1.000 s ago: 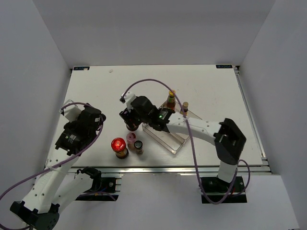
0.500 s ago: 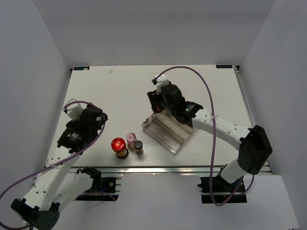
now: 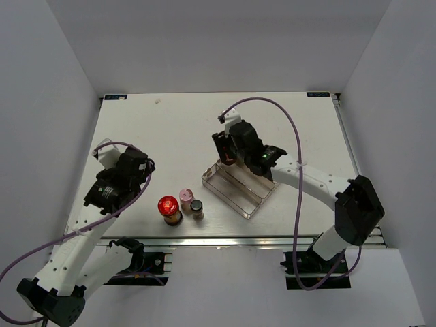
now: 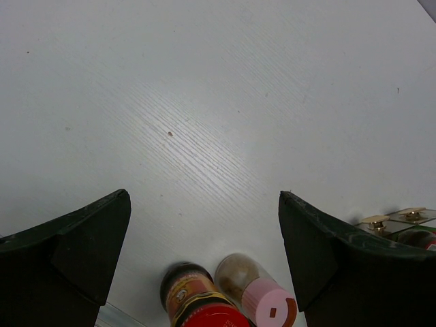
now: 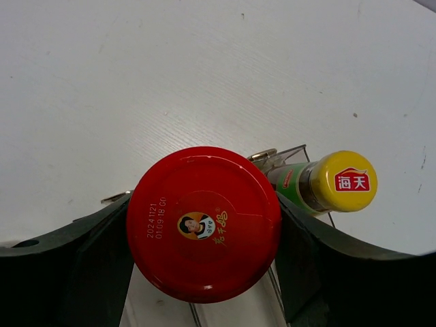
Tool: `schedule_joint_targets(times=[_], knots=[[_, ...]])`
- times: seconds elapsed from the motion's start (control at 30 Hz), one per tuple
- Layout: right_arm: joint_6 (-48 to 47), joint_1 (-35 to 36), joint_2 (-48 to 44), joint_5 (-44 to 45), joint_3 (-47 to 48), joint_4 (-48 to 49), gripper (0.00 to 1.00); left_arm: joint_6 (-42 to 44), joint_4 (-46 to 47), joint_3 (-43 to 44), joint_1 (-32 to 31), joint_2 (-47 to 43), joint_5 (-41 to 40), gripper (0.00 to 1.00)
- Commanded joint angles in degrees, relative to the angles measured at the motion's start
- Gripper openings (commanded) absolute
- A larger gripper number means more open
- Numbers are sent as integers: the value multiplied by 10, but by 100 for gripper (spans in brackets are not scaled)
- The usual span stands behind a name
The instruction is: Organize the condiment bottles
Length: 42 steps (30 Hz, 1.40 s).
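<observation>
Red-lidded jar [image 5: 204,223] is gripped in the right tool [image 3: 228,151] over the tray's [image 3: 238,194] far end, mid-table. Yellow-capped bottle [image 5: 344,180] stands just beside it, so a sloppy drop could tip it. Left tool [image 4: 203,204] hangs wide open near the left edge.

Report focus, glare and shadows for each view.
Top external: even, soft light, faint shadows; the clear plastic stepped tray is easy to make out. Left wrist: the white table shows sharp grain, the dark near fingers look softer. Right wrist: the round red jar lid is crisp, its printed date legible.
</observation>
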Motion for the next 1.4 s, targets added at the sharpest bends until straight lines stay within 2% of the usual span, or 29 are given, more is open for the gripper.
schedule_joint_targets(times=[0.0,0.4,0.7,0.77,0.83,0.93,0.97,1.07,1.37], knots=[[5,-8,-3,4,10,82,19,6,9,-3,1,-2,1,98],[27,-13,26,-11,-3,85,22,17,20,-8,1,5,14,98],[50,-15,41,-22,-20,96,32,22,27,-13,1,9,22,98],[55,-15,43,-24,-26,100,37,24,28,-15,1,11,26,98],[60,-15,42,-24,-32,103,47,24,28,-15,1,13,30,98],[64,-16,39,-20,-34,101,50,25,28,-15,1,16,32,98],[65,-16,34,-19,-36,100,57,26,29,-15,1,16,32,98],[68,-16,23,-16,-41,100,69,29,32,-15,1,14,36,98],[72,-16,1,-17,-39,89,85,35,36,-16,1,14,44,98]])
